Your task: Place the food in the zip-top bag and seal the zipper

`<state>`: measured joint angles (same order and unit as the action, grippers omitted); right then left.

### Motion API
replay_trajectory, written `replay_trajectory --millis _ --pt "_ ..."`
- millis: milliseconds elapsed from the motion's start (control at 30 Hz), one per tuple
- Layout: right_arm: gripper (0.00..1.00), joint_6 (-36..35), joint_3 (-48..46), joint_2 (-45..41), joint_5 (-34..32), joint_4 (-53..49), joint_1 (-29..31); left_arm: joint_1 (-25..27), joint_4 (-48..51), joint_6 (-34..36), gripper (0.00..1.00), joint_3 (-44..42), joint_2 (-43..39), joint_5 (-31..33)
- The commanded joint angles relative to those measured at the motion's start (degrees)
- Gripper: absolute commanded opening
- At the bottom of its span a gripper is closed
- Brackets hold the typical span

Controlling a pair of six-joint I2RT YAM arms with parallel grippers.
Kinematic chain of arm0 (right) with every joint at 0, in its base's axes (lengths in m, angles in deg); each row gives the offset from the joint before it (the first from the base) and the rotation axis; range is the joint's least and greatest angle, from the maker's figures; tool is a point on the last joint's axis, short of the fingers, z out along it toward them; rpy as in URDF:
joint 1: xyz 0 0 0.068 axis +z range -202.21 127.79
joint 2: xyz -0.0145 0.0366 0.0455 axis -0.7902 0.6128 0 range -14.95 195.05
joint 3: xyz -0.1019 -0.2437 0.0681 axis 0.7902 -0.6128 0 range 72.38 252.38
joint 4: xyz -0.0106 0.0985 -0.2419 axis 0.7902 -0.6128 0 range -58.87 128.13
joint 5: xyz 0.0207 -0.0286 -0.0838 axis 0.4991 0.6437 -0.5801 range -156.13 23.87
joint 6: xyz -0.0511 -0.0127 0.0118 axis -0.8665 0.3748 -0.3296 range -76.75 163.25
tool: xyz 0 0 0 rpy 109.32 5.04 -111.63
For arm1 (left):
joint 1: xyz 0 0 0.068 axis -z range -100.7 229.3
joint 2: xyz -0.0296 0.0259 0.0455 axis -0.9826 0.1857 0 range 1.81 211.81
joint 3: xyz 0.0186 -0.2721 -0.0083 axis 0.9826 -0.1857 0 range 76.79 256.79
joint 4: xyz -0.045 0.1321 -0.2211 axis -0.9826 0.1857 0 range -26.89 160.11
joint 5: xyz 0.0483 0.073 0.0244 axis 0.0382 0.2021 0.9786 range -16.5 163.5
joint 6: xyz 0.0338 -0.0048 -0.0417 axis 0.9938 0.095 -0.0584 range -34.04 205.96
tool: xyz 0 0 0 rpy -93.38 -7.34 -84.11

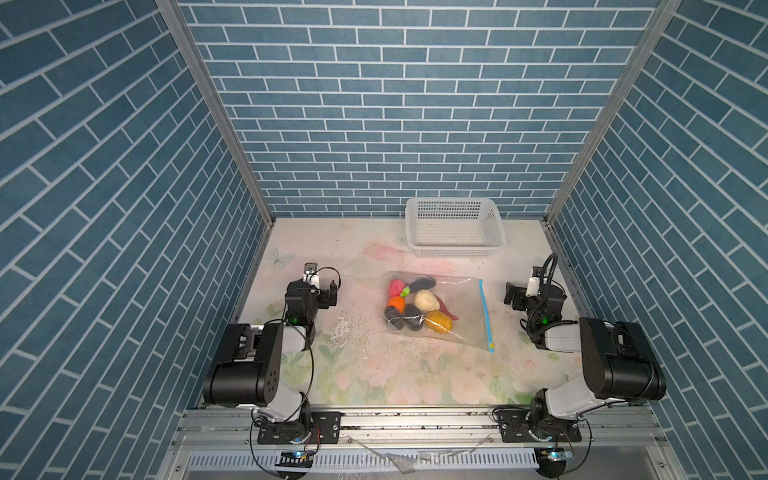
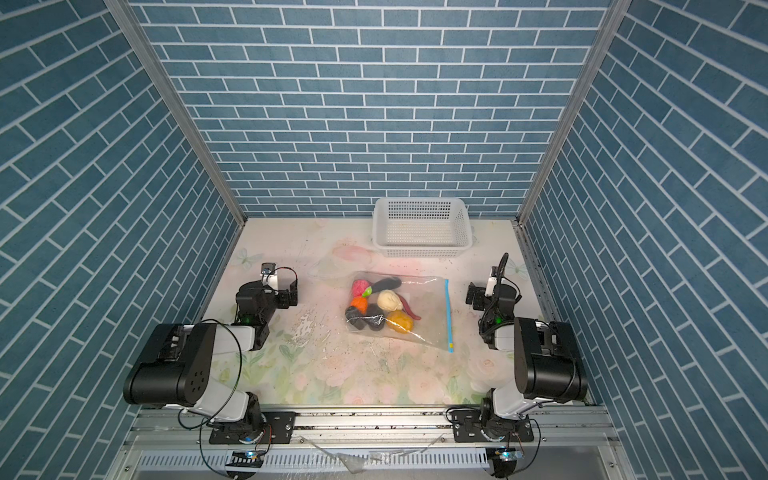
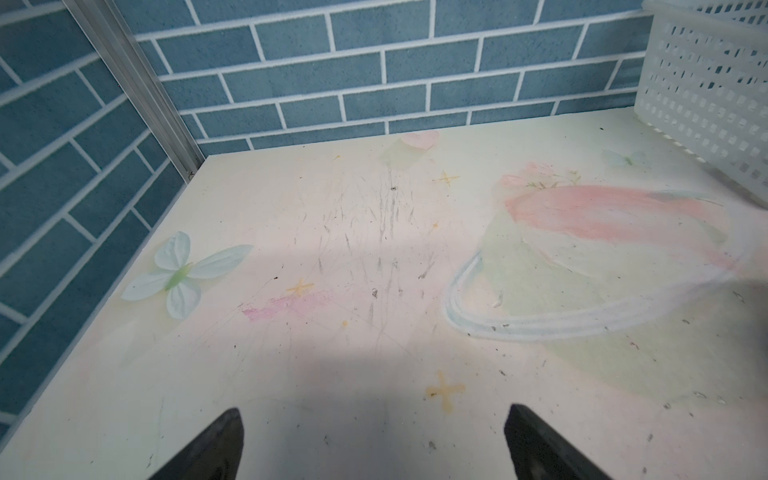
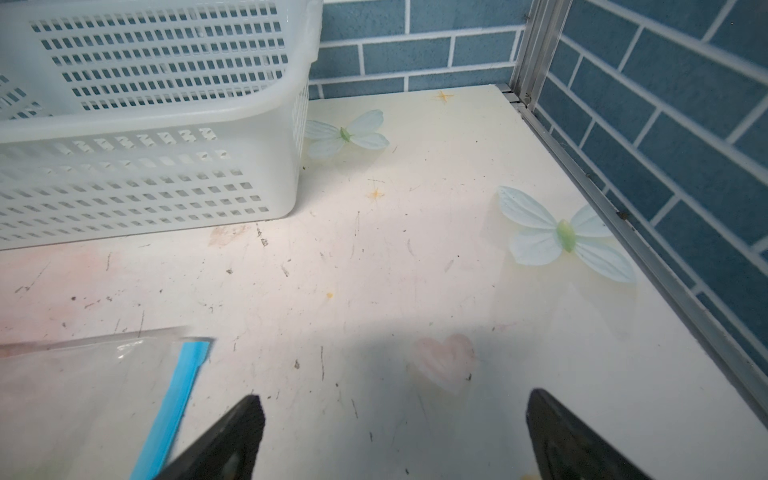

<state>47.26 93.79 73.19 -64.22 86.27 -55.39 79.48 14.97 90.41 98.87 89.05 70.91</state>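
**Left gripper (image 1: 328,295) and right gripper (image 1: 511,296) both gape, empty, either side of the filled zip-top bag (image 1: 457,309)**

From where I stand, neither arm is touching anything. In the left wrist view the left gripper (image 3: 374,436) has its jaws spread wide over bare table (image 3: 332,332). The right gripper (image 4: 395,424) is just as wide, with only tabletop between its fingertips (image 4: 245,419).

The zip-top bag lies flat near the middle of the table (image 1: 374,374), between the two arms and apart from both. All the food (image 1: 415,305) sits inside it, bunched at the end nearer the left arm:
- the pink bumpy ball (image 1: 397,287) and dark aubergine (image 1: 422,284) toward the back
- the orange ball (image 1: 396,303) and cream lump (image 1: 427,300) in the middle
- the black lumps (image 1: 409,322), yellow-orange fruit (image 1: 438,321) and red chilli (image 1: 449,312) nearer the front

The zipper (image 1: 486,316) runs along the bag's edge facing the right arm, its yellow tab (image 1: 492,345) at the near end. Whether it is pressed closed, I cannot tell. In the right wrist view the zipper (image 4: 183,395) shows beside one fingertip, not touching it.

A white perforated basket (image 1: 455,249) stands against the back wall, behind the bag.
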Motion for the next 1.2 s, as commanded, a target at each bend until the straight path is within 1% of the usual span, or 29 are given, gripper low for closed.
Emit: replay_trajectory --millis 0,567,633,767,1167 --pt "0.99 -1.2 1.7 0.4 0.8 0.4 -0.3 0.0 -0.4 -0.4 0.99 0.5 0.4 0.5" --pt "0.99 -0.5 1.4 0.3 2.8 1.0 -1.5 0.0 -0.4 -0.4 0.99 0.5 0.4 0.5" --pt "0.99 -0.3 1.3 0.3 4.8 1.2 -2.0 0.0 -0.4 -0.4 0.99 0.6 0.4 0.5" --pt "0.99 -0.8 1.4 0.5 5.4 1.1 -2.0 0.0 -0.4 -0.4 0.99 0.5 0.4 0.5" --pt "0.99 -1.1 1.6 0.5 5.5 0.9 -2.0 0.0 -0.4 -0.4 0.99 0.5 0.4 0.4"
